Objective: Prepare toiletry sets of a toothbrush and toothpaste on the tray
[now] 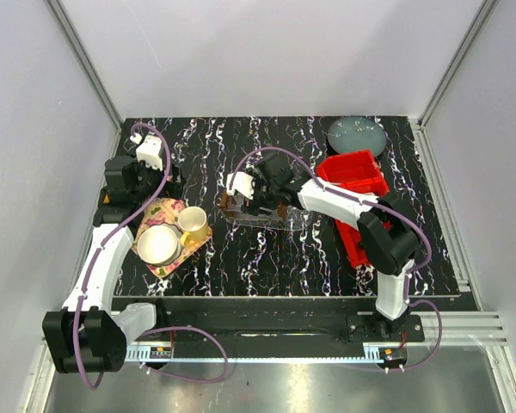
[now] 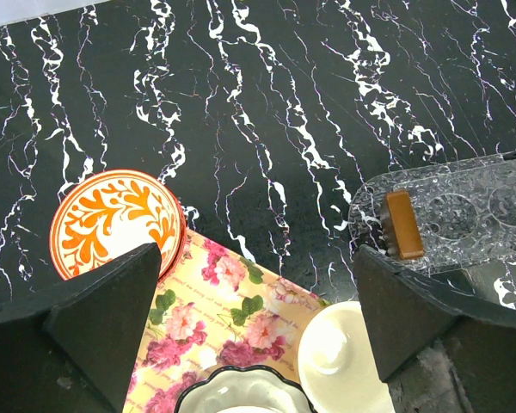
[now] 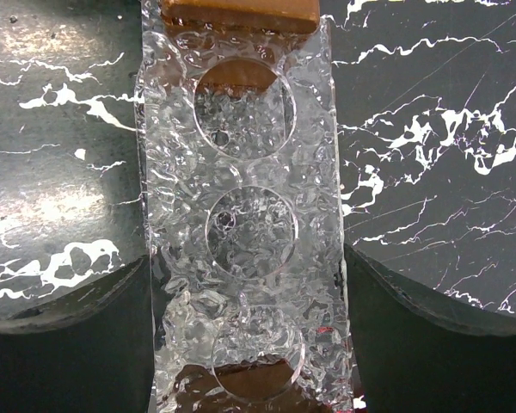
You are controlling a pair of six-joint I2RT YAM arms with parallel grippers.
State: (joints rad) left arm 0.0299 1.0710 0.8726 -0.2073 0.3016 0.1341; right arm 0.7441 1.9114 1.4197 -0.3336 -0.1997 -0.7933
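Observation:
The clear ribbed tray (image 3: 241, 224) with brown end handles lies lengthwise between my right gripper's (image 3: 245, 344) fingers. The dark pads press against both long walls, so the gripper is shut on it. The tray holds nothing. From above, this gripper (image 1: 256, 200) sits over the tray (image 1: 279, 222) at the table's middle. My left gripper (image 2: 258, 344) hangs open over the flowery tray (image 2: 232, 310), holding nothing. The clear tray's end (image 2: 464, 215) shows at its right. No toothbrush or toothpaste shows in any view.
The flowery tray (image 1: 168, 232) carries a cream bowl (image 1: 158, 245) and a yellow cup (image 1: 192, 221). An orange-patterned plate (image 2: 116, 219) lies beside it. A red compartment bin (image 1: 354, 176) sits at the right, partly under my right arm. A grey round dish (image 1: 358, 134) is at the back right.

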